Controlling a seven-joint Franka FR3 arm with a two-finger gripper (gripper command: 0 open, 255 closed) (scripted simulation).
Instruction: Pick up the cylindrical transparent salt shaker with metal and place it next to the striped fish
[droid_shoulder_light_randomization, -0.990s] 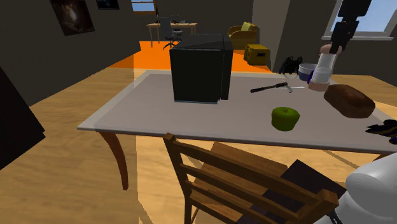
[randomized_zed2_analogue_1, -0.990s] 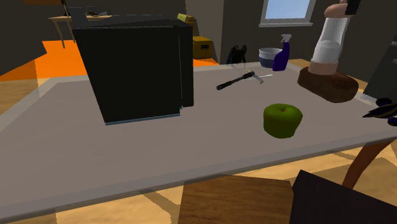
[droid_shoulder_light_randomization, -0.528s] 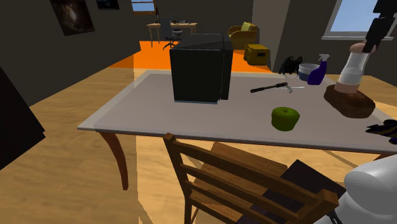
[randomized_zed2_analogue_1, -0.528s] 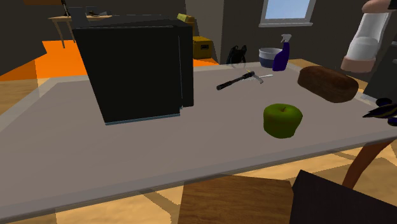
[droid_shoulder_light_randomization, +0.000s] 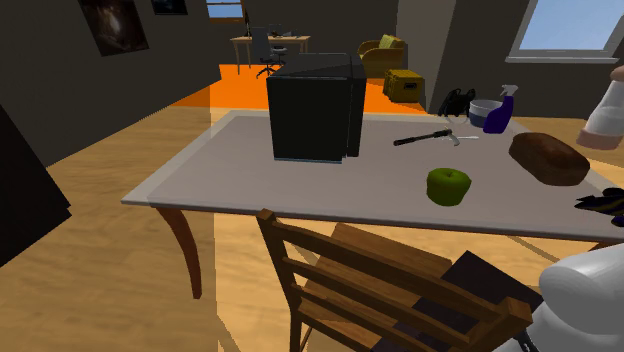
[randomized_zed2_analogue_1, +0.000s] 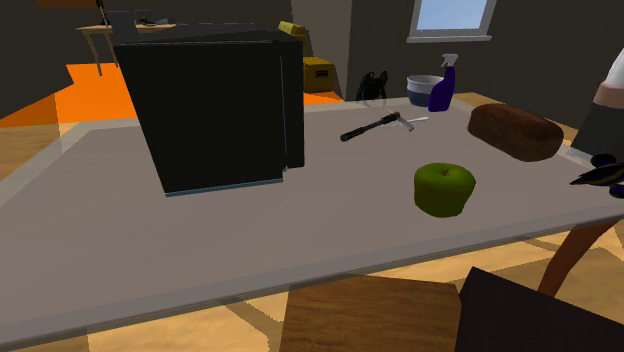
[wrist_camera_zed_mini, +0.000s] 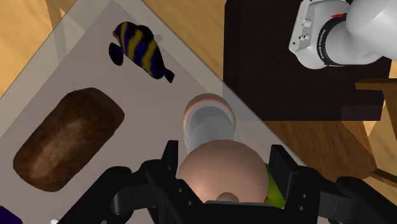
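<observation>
Now, end effector (wrist_camera_zed_mini: 224, 175): clamped on the shaker (wrist_camera_zed_mini: 210, 149), one black finger each side of its body; it has carried its load on toward the shoulder view's right edge.
Shaker: a second ago it hung over the loaf (droid_shoulder_light_randomization: 548, 157); it has since passed beyond it. It is held in the air and tilted, over the counter (droid_shoulder_light_randomization: 240, 170) edge nearest the stand.
Fish (wrist_camera_zed_mini: 141, 51): lying flat on the counter, blue with yellow stripes, near the shaker but apart from it, just beside the loaf's end.
Meaning: the carry looks nearly finished to me. What remains is to lower the shaker beside the fish and let go.
Risk: the shaker hangs close to the counter edge, so I'd want it set down further in.
Counter: one.
Box (droid_shoulder_light_randomization: 312, 107): one, dark and tall, mid-counter.
Chair (droid_shoulder_light_randomization: 380, 280): one, wooden, at the near side.
Loaf: one, brown.
Shaker: one.
Bottle (droid_shoulder_light_randomization: 499, 110): one, purple sprayer.
Bowl (droid_shoulder_light_randomization: 481, 110): one, beside the bottle.
Apple (droid_shoulder_light_randomization: 448, 186): one, green.
Fish: one.
Tool (droid_shoulder_light_randomization: 430, 137): one, slim and dark-handled.
</observation>
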